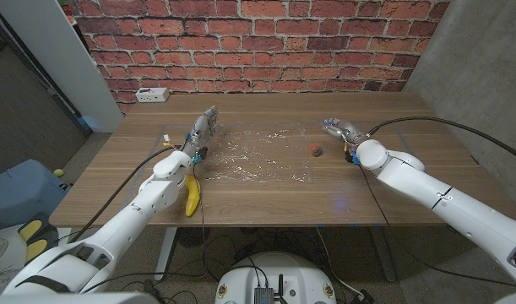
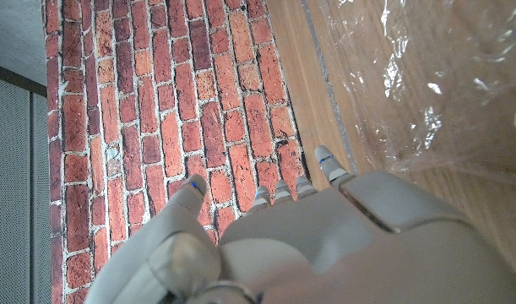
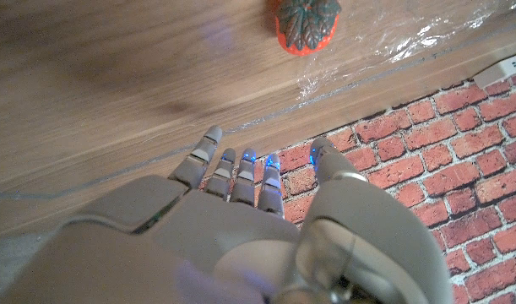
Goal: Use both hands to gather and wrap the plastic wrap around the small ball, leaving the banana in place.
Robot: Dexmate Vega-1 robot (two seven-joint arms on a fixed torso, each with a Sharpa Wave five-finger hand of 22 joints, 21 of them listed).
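Nearest on the wooden surface (image 1: 266, 203) lies the banana (image 1: 192, 195), at the left near edge, just beside the left forearm and just off the near left corner of the plastic wrap (image 1: 253, 156). The sheet is spread flat across the middle. The small ball (image 1: 317, 150) — orange with a dark top — sits at or just past the sheet's right edge.

The left hand (image 1: 203, 128) stands at the sheet's far left corner, fingers (image 2: 279, 192) extended close together and holding nothing. The right hand (image 1: 342, 131) waits just right of the ball, fingers (image 3: 241, 173) apart, empty.

Risks, as I judge them: the left arm, drawing the film inward, could nudge the banana; thin film may slip from the fingers; the ball could roll off right if the right hand bumps it.

The right wrist view shows the ball's colouring and the film's crinkled edge close beside it. The left wrist view shows wrinkles the head view flattens, though whether that hand touches the film is unclear.
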